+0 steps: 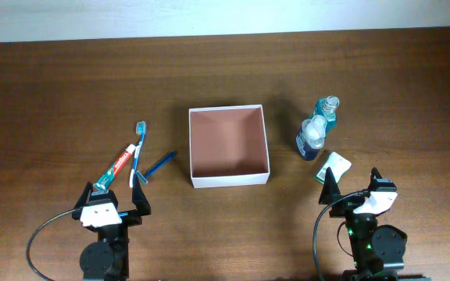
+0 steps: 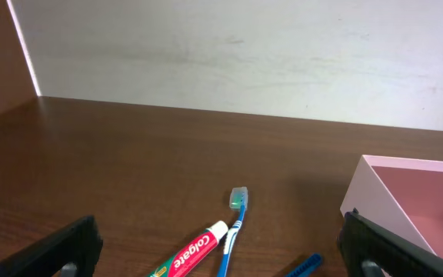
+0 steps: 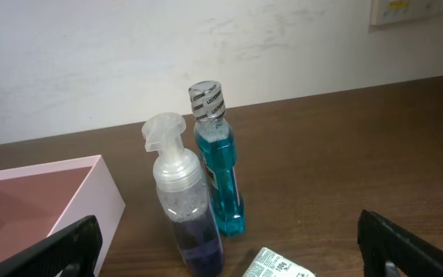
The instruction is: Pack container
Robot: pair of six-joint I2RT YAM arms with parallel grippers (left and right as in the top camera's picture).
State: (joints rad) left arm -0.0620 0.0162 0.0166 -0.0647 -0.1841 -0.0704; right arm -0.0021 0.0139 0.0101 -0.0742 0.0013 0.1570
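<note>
The container (image 1: 229, 181), a square white box with a reddish-brown inside, sits empty at the table's middle; it shows in the left wrist view (image 2: 375, 192) and the right wrist view (image 3: 91, 192). Left of it lie a toothpaste tube (image 1: 120, 165), a blue toothbrush (image 1: 139, 148) and a blue razor (image 1: 159, 165). Right of it stand a teal bottle (image 1: 326, 113) and a clear pump bottle (image 1: 311, 139), with a small white-green packet (image 1: 333, 167) in front. My left gripper (image 1: 109, 204) is open, near the toothpaste. My right gripper (image 1: 358, 191) is open, just in front of the packet.
A pale wall or strip (image 1: 225, 17) runs along the table's far edge. Cables loop from both arm bases at the front edge (image 1: 37, 238).
</note>
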